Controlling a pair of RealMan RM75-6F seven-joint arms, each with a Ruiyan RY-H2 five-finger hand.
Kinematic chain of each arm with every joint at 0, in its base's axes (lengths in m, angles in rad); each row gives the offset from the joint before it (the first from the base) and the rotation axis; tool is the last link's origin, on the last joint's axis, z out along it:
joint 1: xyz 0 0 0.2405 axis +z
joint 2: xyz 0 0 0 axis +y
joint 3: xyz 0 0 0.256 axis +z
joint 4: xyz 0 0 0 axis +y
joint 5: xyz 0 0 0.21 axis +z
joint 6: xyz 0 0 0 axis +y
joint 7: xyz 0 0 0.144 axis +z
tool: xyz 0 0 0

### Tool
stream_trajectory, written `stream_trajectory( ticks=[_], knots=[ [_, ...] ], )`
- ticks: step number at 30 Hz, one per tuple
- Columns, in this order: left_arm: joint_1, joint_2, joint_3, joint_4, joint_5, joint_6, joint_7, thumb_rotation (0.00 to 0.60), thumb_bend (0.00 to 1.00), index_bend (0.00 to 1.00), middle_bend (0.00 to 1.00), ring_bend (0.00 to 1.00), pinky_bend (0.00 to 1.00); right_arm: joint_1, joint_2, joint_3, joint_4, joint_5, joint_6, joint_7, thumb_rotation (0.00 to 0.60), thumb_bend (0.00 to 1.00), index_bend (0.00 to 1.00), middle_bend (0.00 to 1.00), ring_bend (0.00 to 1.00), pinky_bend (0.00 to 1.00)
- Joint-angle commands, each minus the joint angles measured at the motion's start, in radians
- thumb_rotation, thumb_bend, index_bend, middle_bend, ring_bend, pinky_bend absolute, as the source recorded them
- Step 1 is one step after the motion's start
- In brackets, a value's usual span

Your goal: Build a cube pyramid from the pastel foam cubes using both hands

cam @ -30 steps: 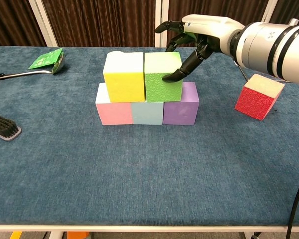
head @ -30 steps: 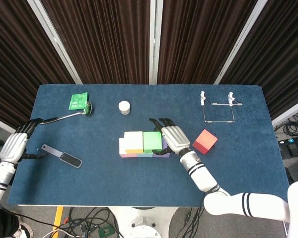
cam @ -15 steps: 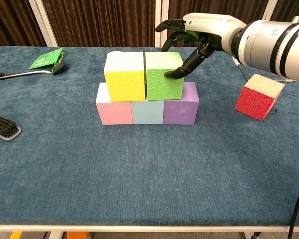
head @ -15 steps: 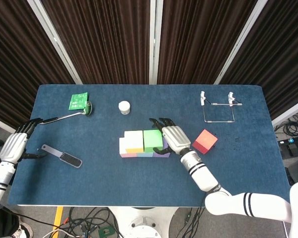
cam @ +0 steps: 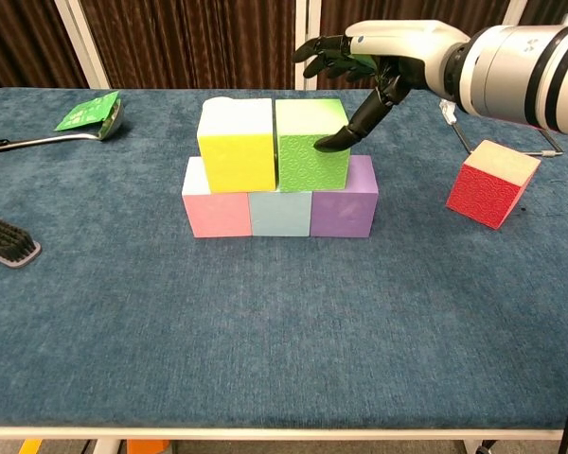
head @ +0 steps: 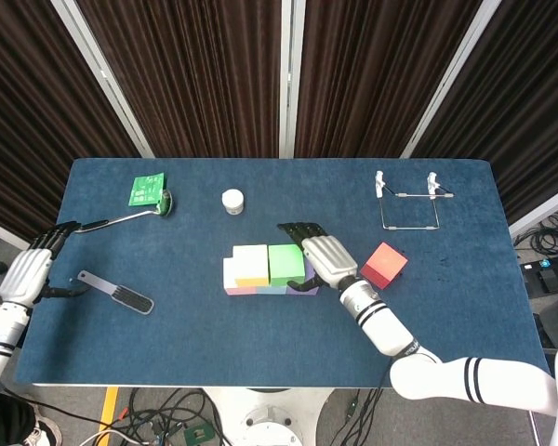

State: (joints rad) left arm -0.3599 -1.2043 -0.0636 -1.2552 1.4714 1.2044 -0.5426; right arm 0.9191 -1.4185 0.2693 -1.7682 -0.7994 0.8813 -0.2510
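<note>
right hand (cam: 379,57) lifted slightly | fingers spread, thumb tip touching green cube (cam: 310,144) | holds nothing

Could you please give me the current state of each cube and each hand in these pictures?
pink cube: bottom row, left end.
light blue cube: bottom row, middle.
purple cube: bottom row, right end.
yellow cube: second row, left.
green cube: second row, right, thumb tip at its side.
red cube: apart, tilted, unstacked.
right hand: fingers spread, holding nothing.
left hand: at table edge, holding nothing.
</note>
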Motion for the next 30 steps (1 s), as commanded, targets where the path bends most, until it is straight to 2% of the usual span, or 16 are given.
stream_trajectory(
  ticks=[1,12,24,30],
  knots=[
    [0.0,0.0,-0.001,0.0,0.0,0.001,0.0,0.6,0.06,0.08,0.05,0.01,0.07,-0.002,0.008,-0.002,-0.008,-0.006,-0.001,0.008,0.6,0.12,0.0,0.05,0.0,0.0],
    [0.002,-0.003,0.002,0.005,-0.002,-0.002,0.001,0.6,0.06,0.08,0.05,0.01,0.07,0.036,-0.021,0.002,0.041,0.022,-0.032,0.016,0.6,0.12,0.0,0.17,0.0,0.0],
    [0.004,-0.001,0.002,0.009,0.002,0.003,-0.008,0.6,0.06,0.08,0.05,0.01,0.07,0.045,-0.05,-0.001,0.061,0.024,0.005,0.008,0.6,0.17,0.0,0.31,0.0,0.0],
    [0.005,-0.005,0.003,0.014,-0.001,0.001,-0.012,0.6,0.06,0.08,0.05,0.01,0.07,0.045,-0.049,-0.006,0.059,0.023,0.004,0.009,0.6,0.19,0.0,0.34,0.0,0.0]
  ],
)
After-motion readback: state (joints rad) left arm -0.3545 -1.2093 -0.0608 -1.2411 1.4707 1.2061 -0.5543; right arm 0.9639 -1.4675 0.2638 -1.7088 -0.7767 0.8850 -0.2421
